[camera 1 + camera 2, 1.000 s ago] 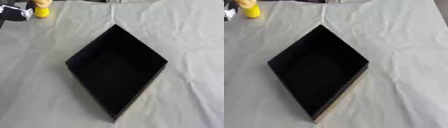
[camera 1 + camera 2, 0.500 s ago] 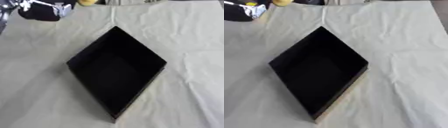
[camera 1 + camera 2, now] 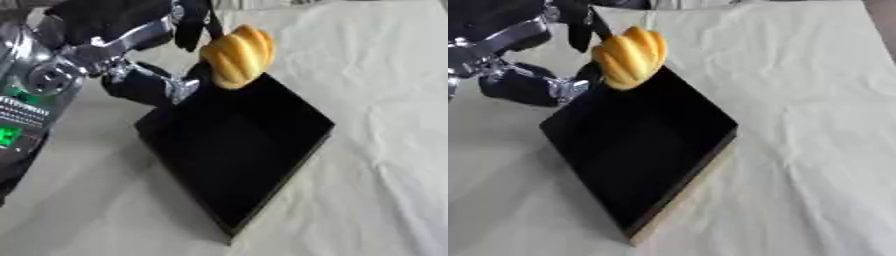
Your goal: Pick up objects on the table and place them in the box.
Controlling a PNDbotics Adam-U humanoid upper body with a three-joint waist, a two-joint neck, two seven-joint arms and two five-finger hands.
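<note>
Left eye view: we see our left hand [image 3: 153, 60] coming in from the far left, black with silver joints, its fingers and thumb curled around a ridged yellow bun [image 3: 237, 56]. The bun hangs in the air over the far corner of the box [image 3: 289, 150], not touching it. The box is black and sits cornerwise on the pale cloth [image 3: 385, 90], one corner pointing far and one near; its inside is dark and we can make out nothing lying in it. In the right eye view a pale edge shows along the box's near right wall. Our right hand shows in neither view.
</note>
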